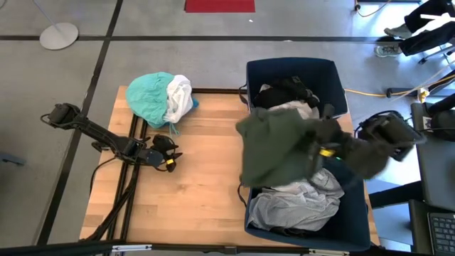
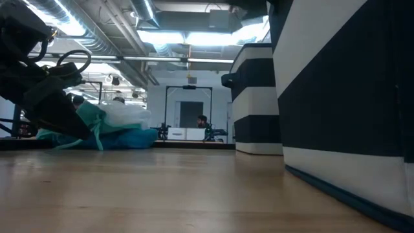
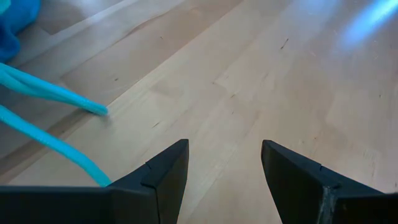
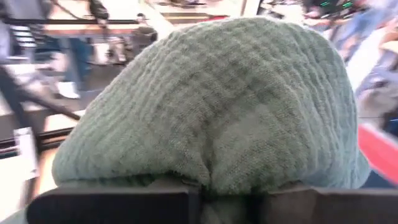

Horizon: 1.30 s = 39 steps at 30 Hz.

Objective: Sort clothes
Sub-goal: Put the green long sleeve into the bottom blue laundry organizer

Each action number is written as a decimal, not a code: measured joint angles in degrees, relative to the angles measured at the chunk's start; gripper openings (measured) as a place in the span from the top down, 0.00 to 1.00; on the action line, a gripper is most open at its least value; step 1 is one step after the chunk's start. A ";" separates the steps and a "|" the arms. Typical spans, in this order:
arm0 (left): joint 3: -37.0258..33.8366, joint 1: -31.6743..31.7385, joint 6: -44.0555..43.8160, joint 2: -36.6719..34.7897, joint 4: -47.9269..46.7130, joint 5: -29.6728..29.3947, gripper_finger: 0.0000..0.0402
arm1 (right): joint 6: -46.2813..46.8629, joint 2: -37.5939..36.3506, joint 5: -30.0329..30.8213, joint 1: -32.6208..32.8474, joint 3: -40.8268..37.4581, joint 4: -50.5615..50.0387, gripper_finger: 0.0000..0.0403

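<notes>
Table: we see a pale wooden tabletop (image 1: pixel 206 178) with a dark frame, filling the middle of the high view; its centre is bare wood.
Room: we see a grey concrete floor with dark lines around the table, a round white stand base (image 1: pixel 59 35) at upper left, a red mat (image 1: pixel 219 5) at top centre, and ceiling ducts and strip lights in the low view.
Bins: we see two navy blue fabric bins (image 1: pixel 298 70) along the table's right edge, the upper one holding a black garment (image 1: pixel 284 91) and the lower one a light grey garment (image 1: pixel 295 206).
Left gripper: we see the left gripper (image 1: pixel 169 155) low over the table at centre left, its fingers (image 3: pixel 163 177) apart with nothing between them.
Teal and white clothes: we see a teal garment (image 1: pixel 149 96) and a white garment (image 1: pixel 179 98) heaped together at the table's upper left, their teal cords (image 3: pixel 50 92) trailing near the left gripper.
Right gripper: we see the right gripper (image 1: pixel 323 151) over the bins, clamped on the dark green garment (image 1: pixel 274 146).
In the way: we see the green cloth held in the air above the bins and filling the right wrist view.
</notes>
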 joint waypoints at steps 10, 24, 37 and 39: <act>0.00 -0.01 -0.26 0.00 0.06 0.00 0.52 | 29.79 -0.79 -0.22 13.79 -2.76 -13.15 0.88; -0.02 0.00 1.50 0.00 1.57 -0.80 0.52 | 60.09 -0.62 -14.77 15.97 -28.09 -13.36 0.88; -0.04 0.00 4.52 -0.02 6.23 -2.45 0.52 | 79.15 -0.73 -34.41 15.93 -57.88 -8.67 0.82; -0.04 0.00 4.52 -0.02 6.23 -2.45 0.52 | 81.44 -0.75 -37.66 15.88 -61.34 -6.48 0.79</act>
